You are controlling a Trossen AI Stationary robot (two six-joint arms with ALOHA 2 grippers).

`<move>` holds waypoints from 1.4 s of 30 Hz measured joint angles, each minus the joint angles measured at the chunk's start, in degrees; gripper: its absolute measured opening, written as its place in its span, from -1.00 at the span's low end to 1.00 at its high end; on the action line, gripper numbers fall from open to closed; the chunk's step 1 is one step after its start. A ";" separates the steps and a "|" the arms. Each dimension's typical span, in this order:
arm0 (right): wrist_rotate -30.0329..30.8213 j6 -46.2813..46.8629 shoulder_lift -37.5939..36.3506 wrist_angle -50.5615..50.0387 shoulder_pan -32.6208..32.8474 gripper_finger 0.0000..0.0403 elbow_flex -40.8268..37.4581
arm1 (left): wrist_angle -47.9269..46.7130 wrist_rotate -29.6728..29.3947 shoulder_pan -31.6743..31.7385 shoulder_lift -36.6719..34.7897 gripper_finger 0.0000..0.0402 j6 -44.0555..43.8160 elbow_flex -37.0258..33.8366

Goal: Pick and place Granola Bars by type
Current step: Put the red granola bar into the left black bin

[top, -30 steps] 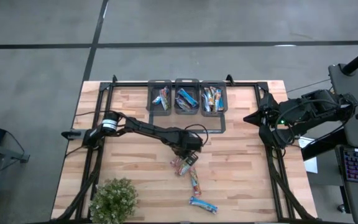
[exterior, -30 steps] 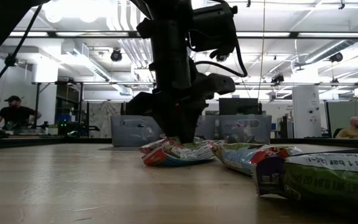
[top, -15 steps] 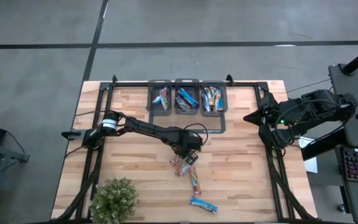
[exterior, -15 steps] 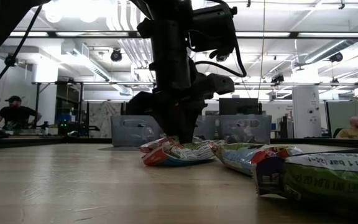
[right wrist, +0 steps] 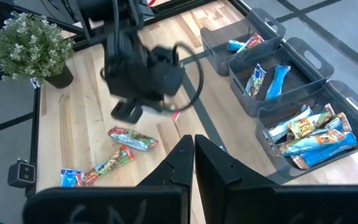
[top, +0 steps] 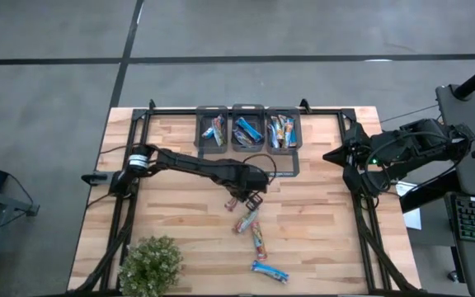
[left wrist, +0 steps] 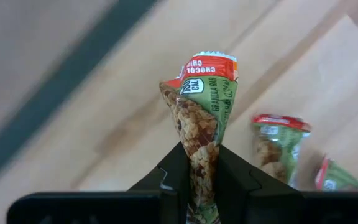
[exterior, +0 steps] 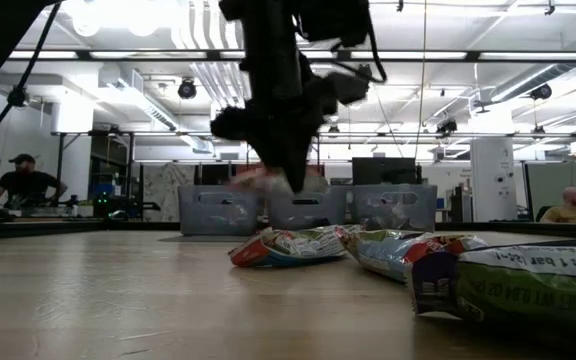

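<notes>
Left wrist view: left gripper pinching a green-and-red granola bar narrowly, arm reaching low, hanging just before the bins; right gripper sitting closed, empty.

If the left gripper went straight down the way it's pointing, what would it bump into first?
Probably the bare wooden table. The left gripper, holding a green granola bar, points at open wood; another bar lies off to the side.

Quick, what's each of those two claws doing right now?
Left gripper: closed on a green and red granola bar, lifted above the table.
Right gripper: closed, holding nothing, waiting at the table's right side.
</notes>
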 joint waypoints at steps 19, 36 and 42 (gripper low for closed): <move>-0.04 0.50 0.02 0.05 -0.02 -0.96 -0.11 | -2.57 -11.40 20.05 -14.46 -0.81 5.80 0.06; -0.05 0.67 0.00 0.07 -0.02 -0.96 -0.20 | -2.42 -8.78 34.84 -14.37 -0.81 0.61 -5.65; -0.04 0.68 0.00 0.05 -0.02 -0.96 -0.20 | 1.70 -8.67 35.11 -14.34 -0.80 0.41 -10.04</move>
